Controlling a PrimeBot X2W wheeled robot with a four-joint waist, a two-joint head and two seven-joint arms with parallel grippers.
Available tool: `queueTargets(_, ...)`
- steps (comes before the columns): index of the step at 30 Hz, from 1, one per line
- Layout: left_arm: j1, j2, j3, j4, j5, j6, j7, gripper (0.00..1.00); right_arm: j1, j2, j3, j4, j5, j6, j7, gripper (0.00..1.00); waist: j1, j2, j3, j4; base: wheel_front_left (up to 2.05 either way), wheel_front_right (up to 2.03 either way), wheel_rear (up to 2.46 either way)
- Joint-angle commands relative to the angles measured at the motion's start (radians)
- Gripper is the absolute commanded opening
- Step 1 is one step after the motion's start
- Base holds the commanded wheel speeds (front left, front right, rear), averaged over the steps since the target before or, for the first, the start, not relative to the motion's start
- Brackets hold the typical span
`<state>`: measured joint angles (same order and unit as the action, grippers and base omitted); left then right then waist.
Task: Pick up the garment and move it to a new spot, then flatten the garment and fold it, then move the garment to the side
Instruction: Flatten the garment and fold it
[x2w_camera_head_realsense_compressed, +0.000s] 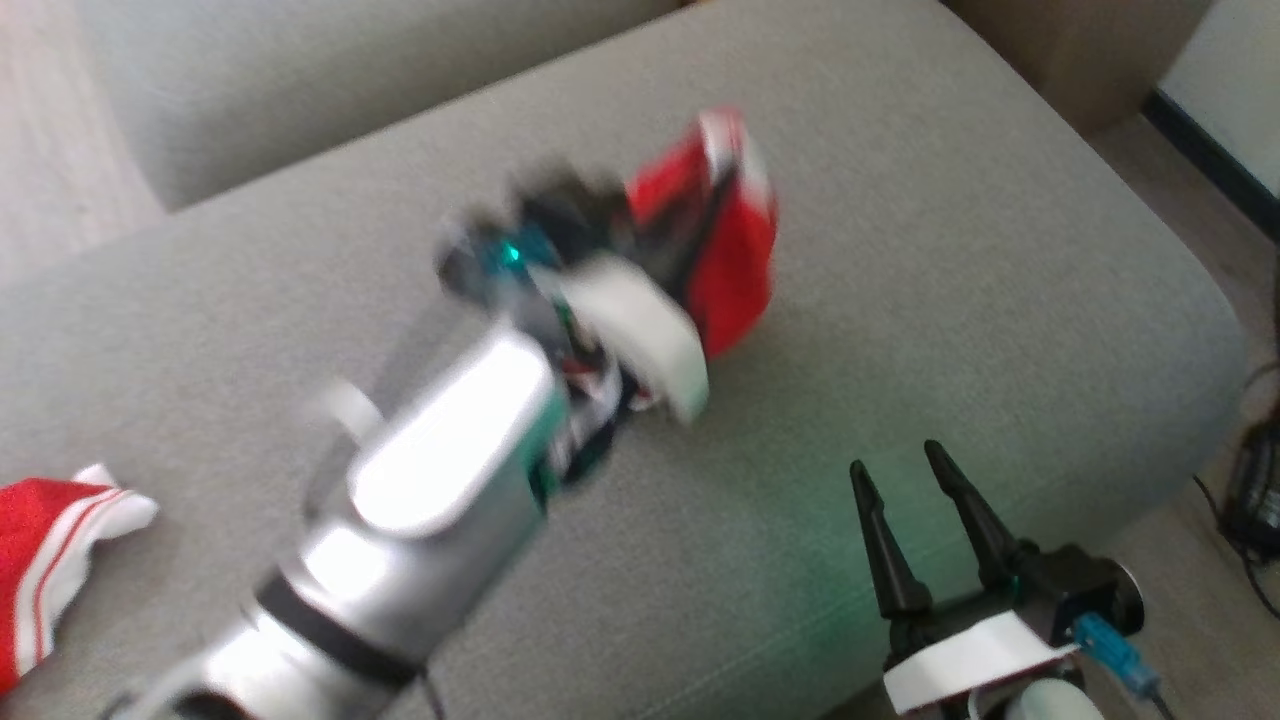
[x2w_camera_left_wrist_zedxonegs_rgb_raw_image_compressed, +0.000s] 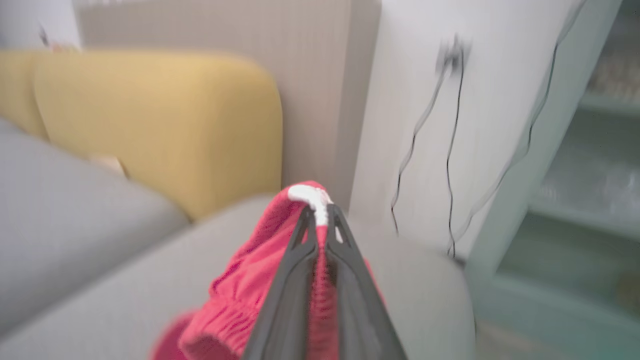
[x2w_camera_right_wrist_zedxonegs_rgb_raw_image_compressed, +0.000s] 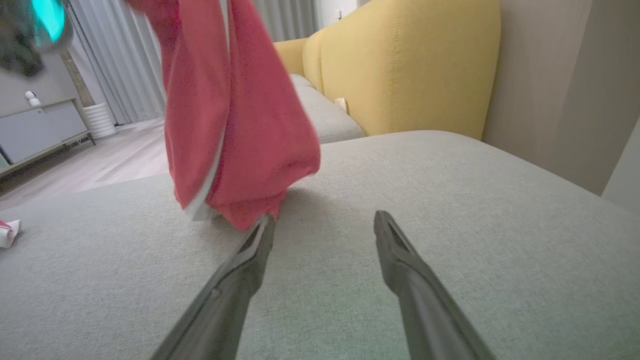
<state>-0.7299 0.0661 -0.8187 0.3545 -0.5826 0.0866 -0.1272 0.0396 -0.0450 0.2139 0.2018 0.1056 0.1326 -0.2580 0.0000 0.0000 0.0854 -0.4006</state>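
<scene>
The left gripper (x2w_camera_left_wrist_zedxonegs_rgb_raw_image_compressed: 320, 209) is clamping its 2 fingers on the white-trimmed edge of the red garment (x2w_camera_left_wrist_zedxonegs_rgb_raw_image_compressed: 250, 290), the cloth hanging over the grey sofa cushion (x2w_camera_right_wrist_zedxonegs_rgb_raw_image_compressed: 450, 200). The right gripper (x2w_camera_right_wrist_zedxonegs_rgb_raw_image_compressed: 324, 218) is hovering spread and empty near the hem. Another red-and-white piece (x2w_camera_head_realsense_compressed: 50, 550) is lying at the cushion's left edge; a yellow backrest (x2w_camera_right_wrist_zedxonegs_rgb_raw_image_compressed: 410, 65) is standing behind.

The garment (x2w_camera_right_wrist_zedxonegs_rgb_raw_image_compressed: 250, 130) is red with white stripes, as is a second cloth (x2w_camera_head_realsense_compressed: 50, 560). The sofa seat (x2w_camera_right_wrist_zedxonegs_rgb_raw_image_compressed: 475, 210) is pale grey, its backrest (x2w_camera_right_wrist_zedxonegs_rgb_raw_image_compressed: 410, 65) mustard yellow, my right gripper (x2w_camera_right_wrist_zedxonegs_rgb_raw_image_compressed: 324, 217) black.
</scene>
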Motion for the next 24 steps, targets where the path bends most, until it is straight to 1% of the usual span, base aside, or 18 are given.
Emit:
queueTargets(1,-0.083,0.005,0.075,-0.043,-0.028,-0.003,-0.017,0.0,0.001,-0.005,0.021,-0.027,-0.009,-0.002,-0.004,1.0,0.0,0.0,-0.034,0.031,0.0,0.0,0.0)
queueTargets(3,-0.096,0.016,0.124,-0.042,-0.076,-0.004,0.001,0.0,0.01,-0.005,0.023,-0.024,-0.016,-0.002,-0.004,1.0,0.0,0.0,-0.051,0.049,0.0,0.0,0.0)
queueTargets(5,-0.071,0.034,0.161,-0.044,-0.125,-0.002,0.025,0.0,0.019,-0.005,0.022,-0.023,-0.018,-0.002,-0.004,1.0,0.0,0.0,-0.06,0.07,0.0,0.0,0.0)
queueTargets(7,-0.003,0.06,0.188,-0.049,-0.172,0.004,0.039,0.0,0.027,-0.005,0.023,-0.019,-0.018,-0.002,-0.004,1.0,0.0,0.0,-0.064,0.09,0.0,0.0,0.0)
queueTargets(9,0.092,0.093,0.211,-0.06,-0.204,0.02,0.03,0.0,0.034,-0.005,0.02,-0.015,-0.014,-0.002,-0.004,1.0,0.0,0.0,-0.064,0.113,0.0,0.0,0.0)
queueTargets(10,0.092,0.093,0.211,-0.06,-0.204,0.02,0.03,0.0,0.034,-0.005,0.02,-0.015,-0.014,-0.002,-0.004,1.0,0.0,0.0,-0.064,0.113,0.0,0.0,0.0)
queueTargets(12,0.196,0.125,0.223,-0.071,-0.218,0.039,0.006,0.0,0.04,-0.005,0.012,-0.008,-0.008,-0.002,-0.004,1.0,0.0,0.0,-0.062,0.141,0.0,0.0,0.0)
queueTargets(14,0.298,0.155,0.224,-0.079,-0.228,0.048,-0.014,0.0,0.045,-0.005,0.004,0.003,0.001,-0.002,-0.004,1.0,0.0,0.0,-0.058,0.169,0.0,0.0,0.0)
queueTargets(18,0.45,0.198,0.23,-0.095,-0.234,0.055,-0.069,0.0,0.036,-0.005,-0.035,0.026,0.018,-0.002,-0.004,1.0,0.0,0.0,-0.046,0.229,0.0,0.0,0.0)
queueTargets(21,0.514,0.227,0.239,-0.101,-0.221,0.057,-0.099,0.0,0.016,-0.005,-0.07,0.052,0.034,-0.002,-0.004,1.0,0.0,0.0,-0.037,0.269,0.0,0.0,0.0)
queueTargets(24,0.536,0.247,0.247,-0.099,-0.197,0.054,-0.115,0.0,-0.016,-0.005,-0.092,0.104,0.044,-0.002,-0.004,1.0,0.0,0.0,-0.027,0.305,0.0,0.0,0.0)
